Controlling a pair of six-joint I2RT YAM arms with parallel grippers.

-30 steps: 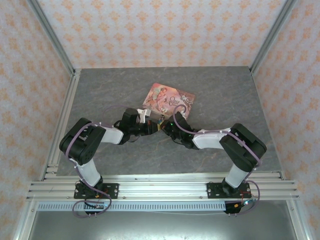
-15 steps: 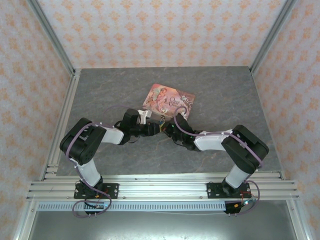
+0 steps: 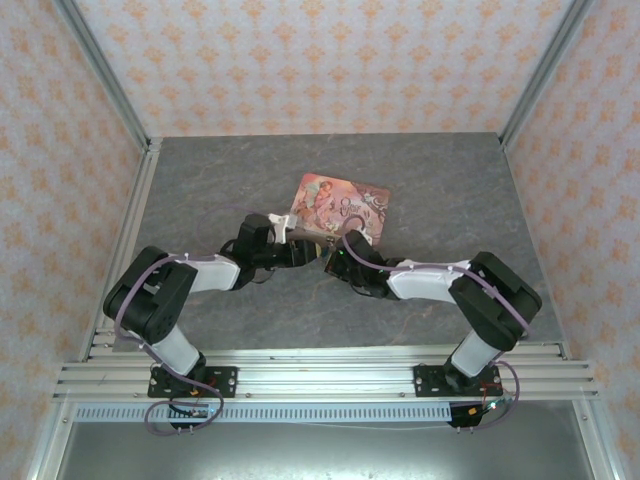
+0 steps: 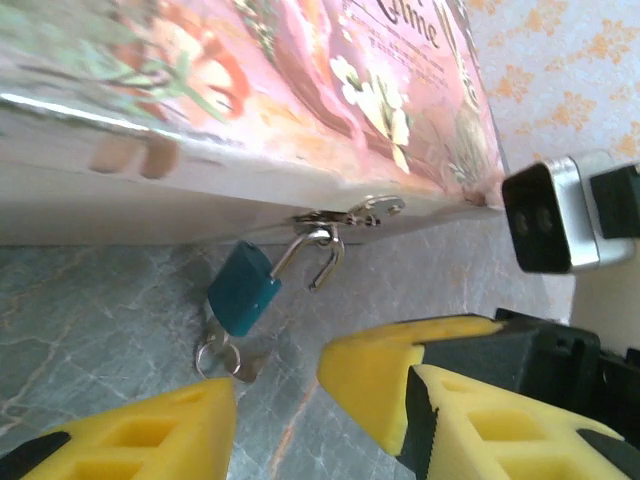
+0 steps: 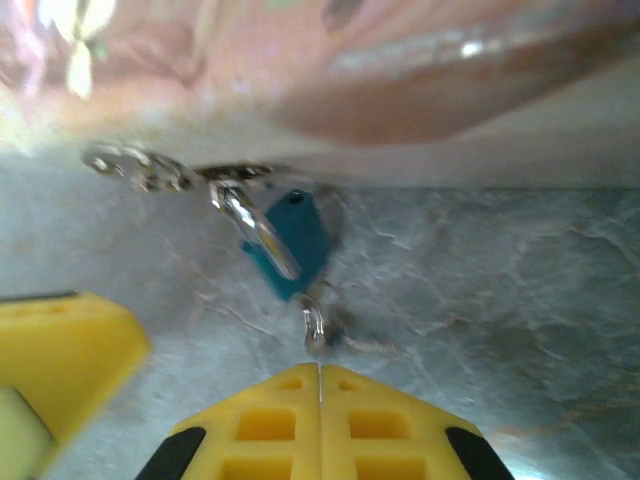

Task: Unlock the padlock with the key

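Observation:
The small teal padlock [image 4: 240,290] lies on the grey table against the pink tin's front wall, and its silver shackle [image 4: 318,258] stands sprung open, hooked in the tin's metal hasp [image 4: 352,211]. The key [image 4: 228,358] with its ring sticks out of the padlock's bottom. My left gripper [image 4: 322,392] is open just short of the padlock, holding nothing. My right gripper [image 5: 320,368] is shut and empty, its tips a little short of the key [image 5: 315,325], below the padlock [image 5: 297,242]. From above, both grippers meet at the tin's near edge [image 3: 322,250].
The pink illustrated tin [image 3: 340,205] lies flat in the middle of the table. The right gripper's yellow fingers [image 4: 400,375] and its wrist camera [image 4: 550,215] crowd close beside my left gripper. Patterned walls and metal rails enclose the table.
My left gripper has opened and has risen slightly. The right gripper has shifted slightly back and to the right, away from the padlock.

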